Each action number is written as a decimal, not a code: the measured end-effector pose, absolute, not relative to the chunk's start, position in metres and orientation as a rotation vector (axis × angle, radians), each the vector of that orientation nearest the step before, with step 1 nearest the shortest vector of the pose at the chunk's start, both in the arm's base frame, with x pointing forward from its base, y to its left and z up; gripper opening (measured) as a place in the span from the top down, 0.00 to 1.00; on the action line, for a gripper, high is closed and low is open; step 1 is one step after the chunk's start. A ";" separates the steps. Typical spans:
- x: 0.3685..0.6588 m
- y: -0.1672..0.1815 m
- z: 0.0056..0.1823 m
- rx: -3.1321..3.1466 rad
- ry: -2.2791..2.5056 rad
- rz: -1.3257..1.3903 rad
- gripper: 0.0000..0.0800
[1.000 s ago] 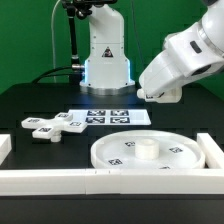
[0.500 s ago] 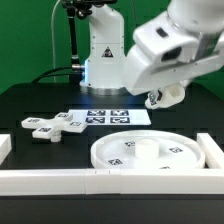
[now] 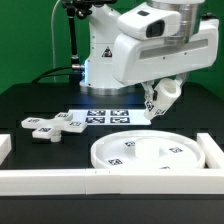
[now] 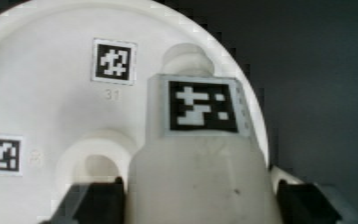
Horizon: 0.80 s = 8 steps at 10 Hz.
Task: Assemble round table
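My gripper (image 3: 158, 101) is shut on the short white cylindrical leg (image 3: 153, 106) and holds it tilted in the air just above the far edge of the round disc (image 3: 150, 153). The disc lies flat, rim up, at the front of the table. In the wrist view the leg (image 4: 197, 160) sits between my dark fingers (image 4: 98, 200), its square tag facing the camera, with the disc (image 4: 60, 90) and its tags beneath. The flat cross-shaped foot (image 3: 52, 126) lies on the table at the exterior view's left.
The marker board (image 3: 108, 117) lies behind the disc, near the robot base (image 3: 105, 60). Long white rail bars run along the front (image 3: 90, 181) and stand at both sides (image 3: 212, 152). The tabletop is black.
The arm has turned its wrist. The gripper with the leg now hangs over the disc's far edge.
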State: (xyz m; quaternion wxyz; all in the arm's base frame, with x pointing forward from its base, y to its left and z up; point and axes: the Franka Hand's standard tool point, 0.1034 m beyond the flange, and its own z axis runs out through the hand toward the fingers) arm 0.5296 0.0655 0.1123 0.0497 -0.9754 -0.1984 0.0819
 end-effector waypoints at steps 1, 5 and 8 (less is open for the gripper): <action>0.535 0.061 0.120 -2.960 -0.534 0.186 0.49; 0.549 0.053 0.126 -3.005 -0.509 -0.205 0.49; 0.566 0.032 0.133 -3.020 -0.528 -0.527 0.49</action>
